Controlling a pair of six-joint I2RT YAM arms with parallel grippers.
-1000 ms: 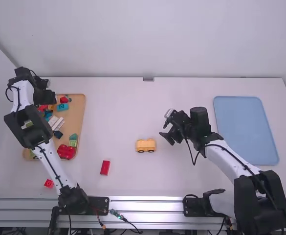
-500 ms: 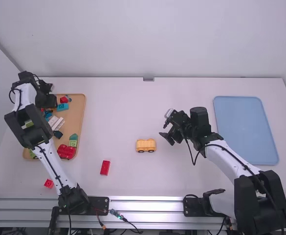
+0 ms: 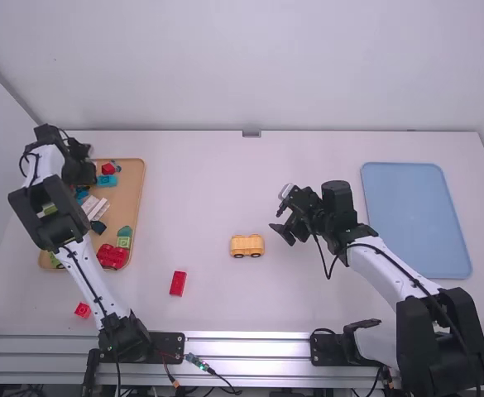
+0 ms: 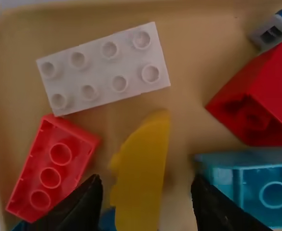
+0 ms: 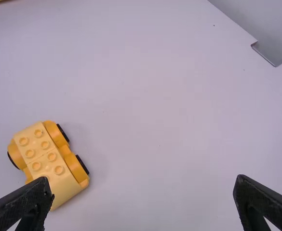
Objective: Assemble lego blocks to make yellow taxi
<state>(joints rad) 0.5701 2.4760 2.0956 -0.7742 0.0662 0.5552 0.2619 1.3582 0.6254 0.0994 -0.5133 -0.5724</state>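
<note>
On the table's middle stands the yellow car base (image 3: 246,246), wheels down; in the right wrist view the same car base (image 5: 47,163) shows its studs. My left gripper (image 3: 83,171) is over the far end of the wooden tray. Seen from its wrist, the left gripper (image 4: 145,195) is open, with a yellow-orange curved block (image 4: 143,178) between and beyond its fingers. My right gripper (image 3: 281,223) is above the table, right of the car base; in its wrist view the right gripper (image 5: 143,192) stands wide open and holds nothing.
The wooden tray (image 3: 130,197) holds several blocks, among them a white block (image 4: 104,67), a red block (image 4: 51,168) and a teal block (image 4: 256,183). A red brick (image 3: 178,283) and a smaller red piece (image 3: 83,310) lie on the table. At the right is a blue tray (image 3: 415,219).
My left gripper has shifted a little lower over the tray. The right arm and the car base have kept still.
</note>
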